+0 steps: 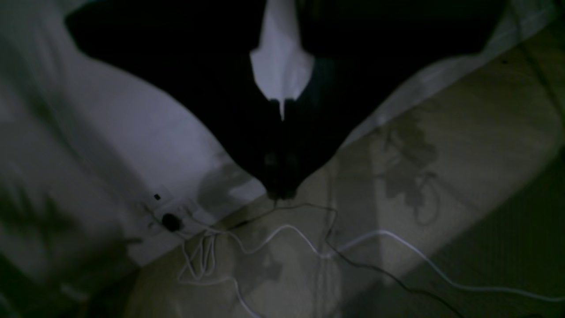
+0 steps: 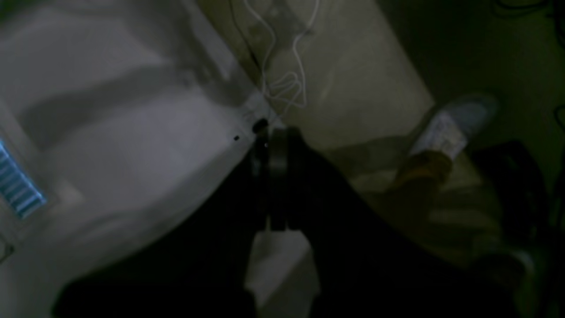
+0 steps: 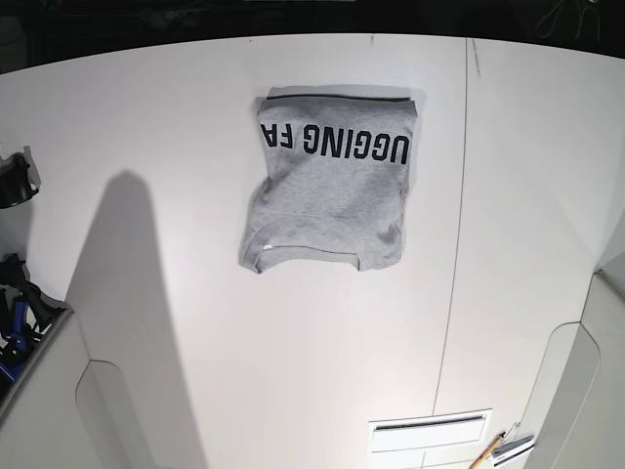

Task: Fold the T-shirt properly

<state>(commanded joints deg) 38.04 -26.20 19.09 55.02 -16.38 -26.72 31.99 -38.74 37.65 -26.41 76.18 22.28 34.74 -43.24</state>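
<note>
The T-shirt [image 3: 330,200] lies folded into a rough rectangle on the far middle of the white table [image 3: 176,147]. It is heather grey, with black block lettering [image 3: 337,145] upside down along its far edge. Neither wrist view shows the shirt. My left gripper [image 1: 280,192] appears dark and blurred, its fingers meeting at a point with nothing between them, hanging past the table edge over the floor. My right gripper [image 2: 273,132] is also shut and empty, its tips over the table's corner edge.
White and black cables [image 1: 309,238] trail over the patterned floor beside the table edge [image 1: 212,207]. A shoe [image 2: 454,123] stands on the floor. A seam [image 3: 457,244] runs down the table. A slotted panel [image 3: 430,430] sits near the front right. Dark arm parts [image 3: 15,181] show at the left edge.
</note>
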